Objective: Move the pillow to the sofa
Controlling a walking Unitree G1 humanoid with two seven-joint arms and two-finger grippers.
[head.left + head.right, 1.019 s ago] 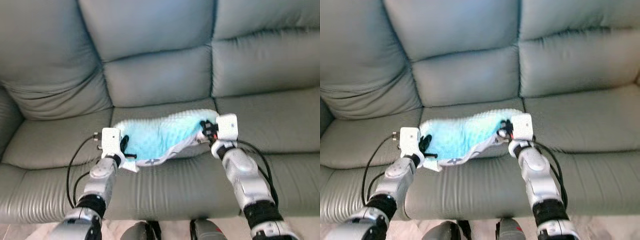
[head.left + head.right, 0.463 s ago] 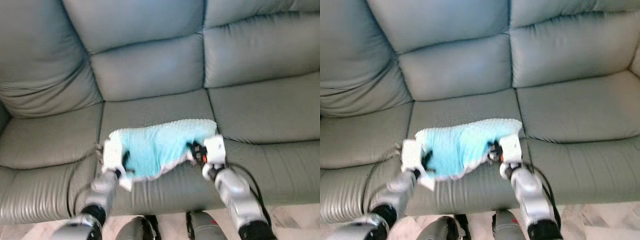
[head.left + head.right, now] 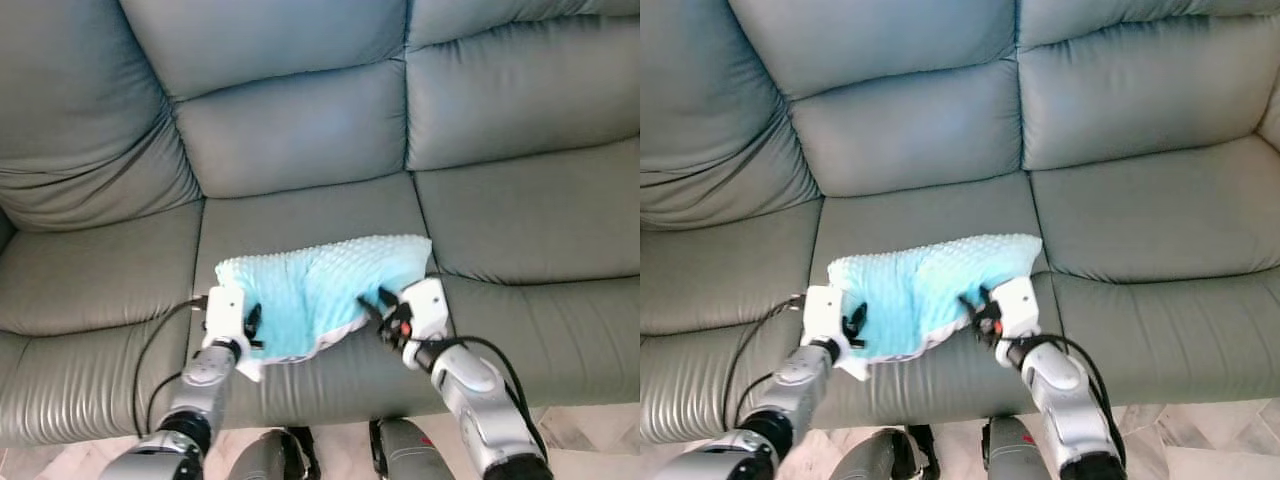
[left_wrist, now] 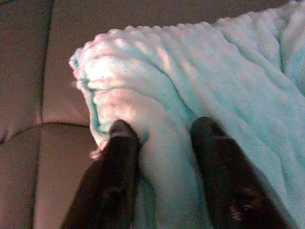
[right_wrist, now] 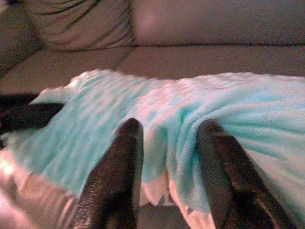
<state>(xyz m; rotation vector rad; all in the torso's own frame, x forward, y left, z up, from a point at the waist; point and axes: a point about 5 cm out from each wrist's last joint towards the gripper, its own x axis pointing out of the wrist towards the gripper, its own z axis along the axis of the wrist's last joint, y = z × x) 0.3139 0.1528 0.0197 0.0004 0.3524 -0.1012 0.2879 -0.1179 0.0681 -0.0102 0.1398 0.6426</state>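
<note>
Right now the pillow point(image 3: 322, 290) sits over the front half of the sofa point(image 3: 300, 140)'s middle seat cushion, held at one end. The left gripper point(image 4: 162, 143) pinches a fold of the fuzzy blue cover at one end; the right gripper point(image 5: 169, 143) is open at the other end. Its front edge sags close to the seat's front lip, so letting go here might let it slide off onto the floor. Behind the pillow the seat lies bare up to the backrest, with plenty of room to push deeper.
</note>
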